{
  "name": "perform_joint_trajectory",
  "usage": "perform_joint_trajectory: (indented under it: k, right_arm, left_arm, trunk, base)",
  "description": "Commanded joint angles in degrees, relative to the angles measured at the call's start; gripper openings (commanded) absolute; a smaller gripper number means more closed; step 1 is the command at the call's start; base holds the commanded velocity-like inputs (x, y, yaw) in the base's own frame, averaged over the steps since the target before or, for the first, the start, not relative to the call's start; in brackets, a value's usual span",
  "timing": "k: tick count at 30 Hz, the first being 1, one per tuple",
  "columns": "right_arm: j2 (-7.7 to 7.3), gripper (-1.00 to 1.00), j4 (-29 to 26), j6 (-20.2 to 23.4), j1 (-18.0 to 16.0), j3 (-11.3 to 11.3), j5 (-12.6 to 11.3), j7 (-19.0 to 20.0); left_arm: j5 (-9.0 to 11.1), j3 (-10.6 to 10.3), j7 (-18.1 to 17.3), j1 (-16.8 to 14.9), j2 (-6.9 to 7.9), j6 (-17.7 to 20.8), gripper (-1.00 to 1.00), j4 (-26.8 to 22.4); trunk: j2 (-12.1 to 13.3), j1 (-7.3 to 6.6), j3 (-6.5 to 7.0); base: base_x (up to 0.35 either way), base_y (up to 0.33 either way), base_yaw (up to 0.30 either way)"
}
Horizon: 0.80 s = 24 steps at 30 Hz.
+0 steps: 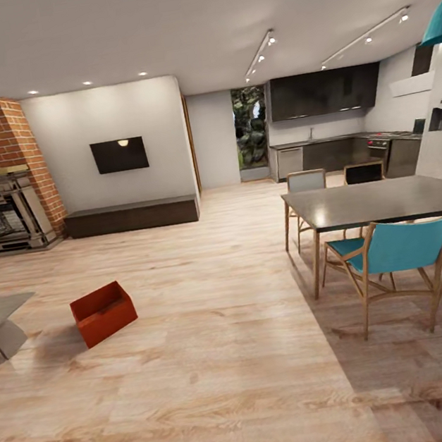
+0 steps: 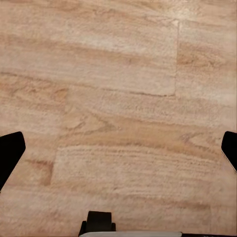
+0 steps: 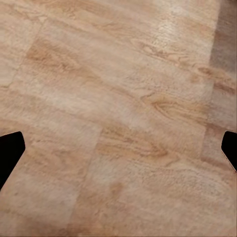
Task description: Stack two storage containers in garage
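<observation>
One orange-red open-topped storage container [image 1: 103, 312] sits on the light wood plank floor at the left of the head view, beside the corner of a grey low table [image 1: 0, 313]. In the left wrist view my left gripper [image 2: 118, 148] is open, its dark fingertips [image 2: 10, 150] wide apart over bare planks. My right gripper [image 3: 118, 148] is open too, with its fingertips [image 3: 10, 148] at the picture's edges and nothing between them. The garage is out of view.
A dark dining table [image 1: 382, 199] with teal chairs [image 1: 397, 250] stands at the right. A brick fireplace [image 1: 0, 177], a low dark bench [image 1: 131, 217] and a wall screen [image 1: 119, 155] line the far wall. A kitchen [image 1: 335, 131] lies beyond.
</observation>
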Motion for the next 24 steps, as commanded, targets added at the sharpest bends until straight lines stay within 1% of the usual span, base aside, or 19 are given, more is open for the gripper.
perform_joint_trajectory:
  k: [1,9,24]
  right_arm:
    - [-0.04,1.0,0.02,-0.12,-0.04,0.19,0.08,-0.06]
    - [-0.06,1.0,0.02,-0.12,-0.03,0.19,0.07,-0.06]
    - [-0.04,1.0,0.02,-0.12,-0.05,0.19,0.08,-0.06]
  left_arm:
    - [0.6,0.03,-0.45,0.02,0.01,-0.01,1.0,-0.08]
    - [0.6,0.03,-0.45,0.02,0.01,-0.01,1.0,-0.11]
    - [0.6,0.03,-0.45,0.02,0.01,-0.01,1.0,-0.1]
  trunk:
    - [-0.02,0.04,-0.05]
    - [-0.02,0.04,-0.05]
    - [-0.02,0.04,-0.05]
  base:
    - [0.329,0.0,0.0]
    - [0.329,0.0,0.053]
    - [0.329,0.0,0.003]
